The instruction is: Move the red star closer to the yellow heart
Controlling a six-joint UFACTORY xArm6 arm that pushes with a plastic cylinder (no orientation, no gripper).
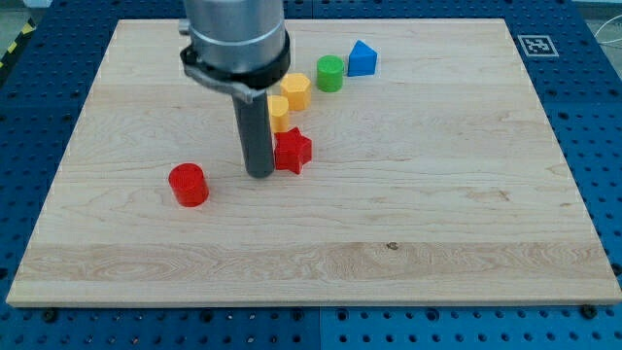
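Note:
The red star (293, 151) lies near the middle of the board, slightly left of centre. My tip (259, 174) rests on the board right against the star's left side. The yellow heart (279, 113) sits just above the star, touching or nearly touching it, and is partly hidden by my rod on its left side.
A yellow hexagon (295, 89) lies above the heart. A green cylinder (329, 73) and a blue block (362, 58) lie further up and right. A red cylinder (188, 185) lies to the left of my tip. The wooden board (437, 194) has a marker tag (535, 44) at its top right corner.

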